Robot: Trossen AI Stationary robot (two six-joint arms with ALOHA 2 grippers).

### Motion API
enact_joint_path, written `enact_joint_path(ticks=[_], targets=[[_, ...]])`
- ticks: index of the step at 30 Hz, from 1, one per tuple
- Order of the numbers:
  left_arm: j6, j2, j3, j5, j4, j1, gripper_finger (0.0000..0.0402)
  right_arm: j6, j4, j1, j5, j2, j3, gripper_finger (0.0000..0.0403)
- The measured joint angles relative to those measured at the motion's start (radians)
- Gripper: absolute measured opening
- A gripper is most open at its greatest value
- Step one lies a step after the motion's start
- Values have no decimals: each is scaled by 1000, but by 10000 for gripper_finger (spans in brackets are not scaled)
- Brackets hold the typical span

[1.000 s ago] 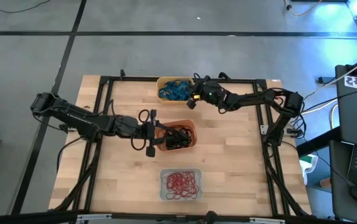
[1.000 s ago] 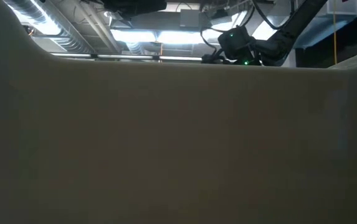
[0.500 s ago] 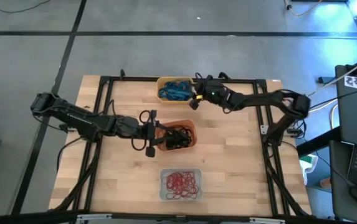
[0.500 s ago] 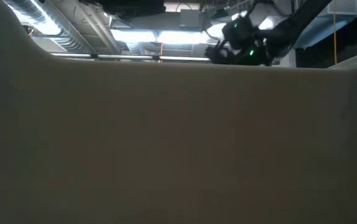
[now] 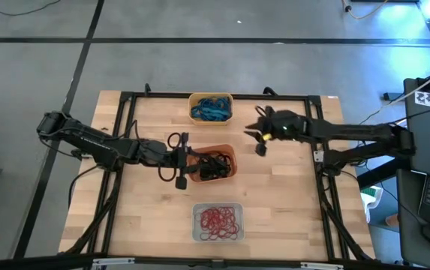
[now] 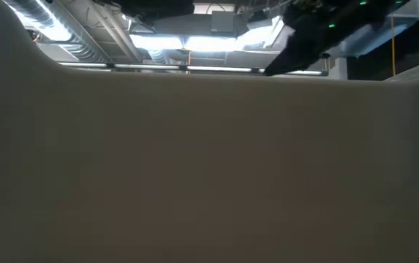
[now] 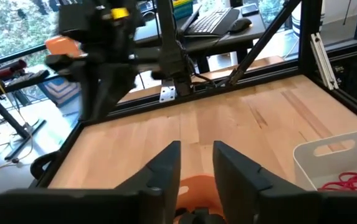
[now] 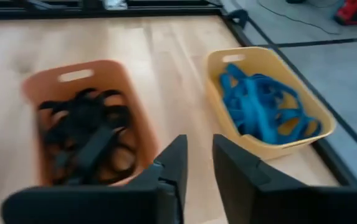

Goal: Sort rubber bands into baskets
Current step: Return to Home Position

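Note:
Three baskets stand in a row down the middle of the table: a yellow one point(image 5: 211, 107) with blue rubber bands point(image 8: 262, 109), an orange one point(image 5: 215, 163) with black bands point(image 8: 85, 130), and a whitish one point(image 5: 218, 223) with red bands point(image 7: 347, 180). My left gripper point(image 5: 192, 162) hovers over the orange basket's left end. Its fingers point(image 7: 197, 165) stand a little apart with nothing between them. My right gripper point(image 5: 256, 136) hangs over bare wood to the right of the yellow and orange baskets. Its fingers point(image 8: 198, 158) are slightly apart and hold nothing.
A black metal frame point(image 5: 128, 135) runs round the wooden table top point(image 5: 282, 195). In the low view the wall of a pale basket point(image 6: 194, 168) fills nearly the whole picture, and the ceiling and part of my right arm point(image 6: 319, 33) show above it.
My right gripper has drawn back from over the yellow basket. It has gone toward the table's right and near edges while rising and tipping closer to level.

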Motion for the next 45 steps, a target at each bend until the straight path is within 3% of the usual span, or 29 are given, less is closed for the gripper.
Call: enact_joint_path(ticks=[12,16,22,39,45], targets=[[23,0,0,23,9,1,10,107,40,121,9,-247,-262,6],[-3,-2,-7,24,10,16,3,127,62,169,31,-314,-331,4],[-42,-61,-136,25,78,18,2,129,136,241,63,-401,-423,13],[-186,-466,-504,0,189,33,2,176,284,280,53,-576,-608,14],[-213,-617,-612,-96,182,33,6,189,314,280,53,-620,-664,14]])
